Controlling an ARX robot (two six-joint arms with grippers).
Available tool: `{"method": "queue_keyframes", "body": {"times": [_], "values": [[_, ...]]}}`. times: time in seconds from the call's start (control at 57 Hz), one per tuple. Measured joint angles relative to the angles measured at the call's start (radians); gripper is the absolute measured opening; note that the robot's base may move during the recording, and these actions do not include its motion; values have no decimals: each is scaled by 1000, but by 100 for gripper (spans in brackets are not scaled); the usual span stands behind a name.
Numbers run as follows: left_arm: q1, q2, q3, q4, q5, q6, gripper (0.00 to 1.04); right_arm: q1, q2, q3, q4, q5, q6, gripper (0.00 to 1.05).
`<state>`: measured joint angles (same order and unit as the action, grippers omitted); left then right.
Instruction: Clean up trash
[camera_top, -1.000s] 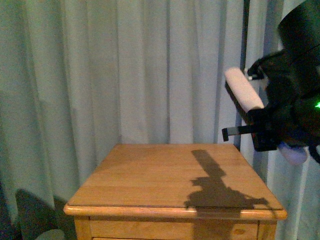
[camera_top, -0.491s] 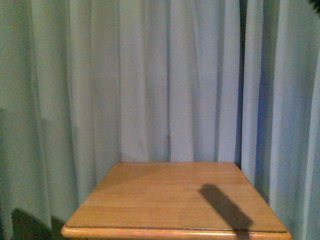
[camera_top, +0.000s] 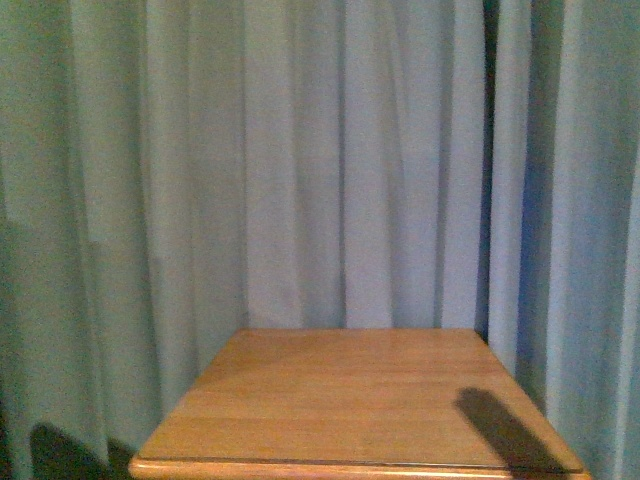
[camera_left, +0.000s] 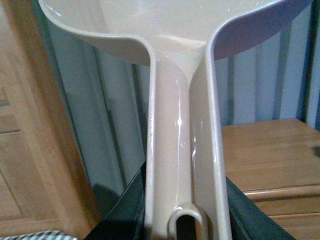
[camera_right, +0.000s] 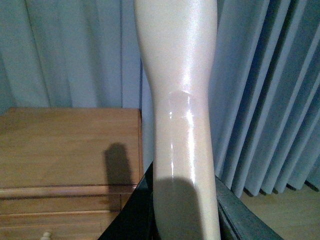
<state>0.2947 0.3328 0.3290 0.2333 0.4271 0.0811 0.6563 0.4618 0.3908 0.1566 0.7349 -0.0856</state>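
Observation:
The white paper wad of trash is out of view in every frame. In the left wrist view my left gripper (camera_left: 182, 220) is shut on the handle of the beige dustpan (camera_left: 180, 125), whose scoop spreads out beyond it. In the right wrist view my right gripper (camera_right: 182, 215) is shut on the smooth beige handle of the brush (camera_right: 177, 90); the brush's head is out of frame. Neither gripper shows in the front view, which has only a wooden nightstand (camera_top: 350, 400) with a dark shadow on its right side.
Grey-blue curtains (camera_top: 300, 170) hang behind the nightstand. The nightstand also shows in the left wrist view (camera_left: 270, 150) and the right wrist view (camera_right: 65, 145). Wooden furniture (camera_left: 25, 150) stands beside the dustpan. A checkered cloth edge (camera_left: 35, 235) shows low in that view.
The right arm with the brush was at the right of the front view a second ago and has left it. The view has risen slightly, and the shadow on the nightstand moved right.

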Motion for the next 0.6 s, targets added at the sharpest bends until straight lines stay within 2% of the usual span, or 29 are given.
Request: {"method": "queue_keyframes", "body": {"times": [0.596], "values": [[2, -2, -5, -2, -10, -1, 27, 0, -3, -5, -1, -10, 10, 19]]}}
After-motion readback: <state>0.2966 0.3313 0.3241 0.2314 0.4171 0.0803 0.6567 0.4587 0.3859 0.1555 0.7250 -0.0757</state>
